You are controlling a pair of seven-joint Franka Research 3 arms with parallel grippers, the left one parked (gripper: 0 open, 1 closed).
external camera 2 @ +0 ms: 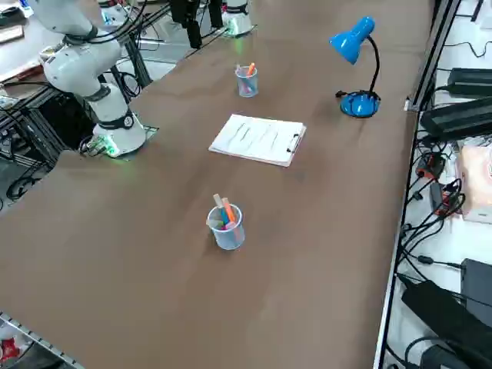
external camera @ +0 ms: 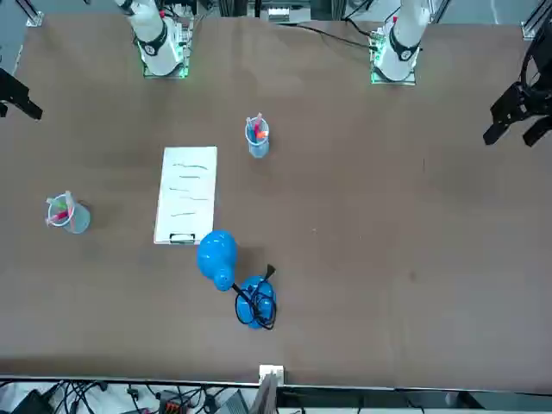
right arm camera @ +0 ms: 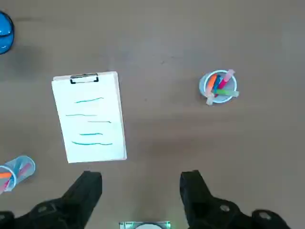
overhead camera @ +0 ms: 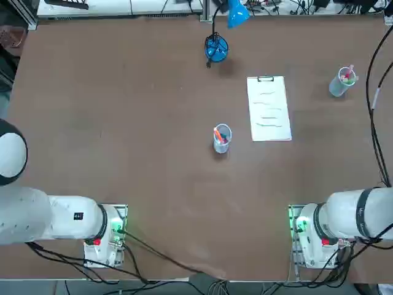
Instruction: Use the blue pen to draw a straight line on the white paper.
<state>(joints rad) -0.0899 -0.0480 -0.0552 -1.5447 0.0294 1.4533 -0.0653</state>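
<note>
While the table (overhead camera: 153,184) bears the white paper (right arm camera: 88,119), my right gripper (right arm camera: 140,188) hangs open and empty, apart from it; the left cup (overhead camera: 221,146) and right cup (overhead camera: 338,87) flanking the paper each hold a blue pen (right arm camera: 217,82).

A robotics lab, judging by the white robot arms (overhead camera: 344,215) mounted at the edge of a broad brown surface (overhead camera: 153,178), the metal framing (external camera 2: 396,284) along it, and the tangled black cables (external camera 2: 430,223) beside boxy electronic gear (external camera 2: 461,119).
</note>
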